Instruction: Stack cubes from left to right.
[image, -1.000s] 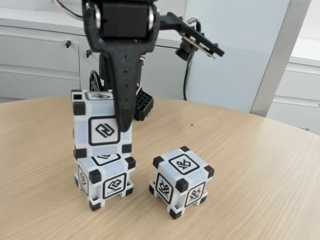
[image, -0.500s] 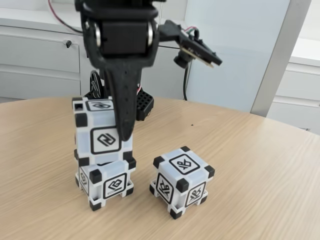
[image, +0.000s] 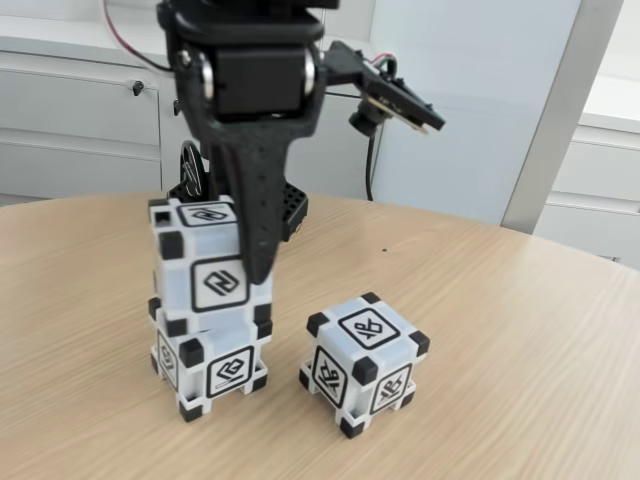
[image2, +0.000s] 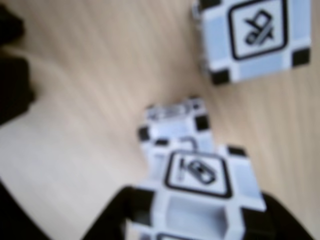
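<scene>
Fixed view: your gripper pinches the upper cube atop the lower cube; third cube at 3 o'clock.

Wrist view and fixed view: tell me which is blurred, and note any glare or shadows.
Wrist view: soft throughout; the held cube and the far cube have smeared edges, and the dark gripper parts at the bottom are out of focus. Fixed view: mostly sharp, with slight blur on the held cube; even light, faint shadows on the table, no strong glare.
</scene>
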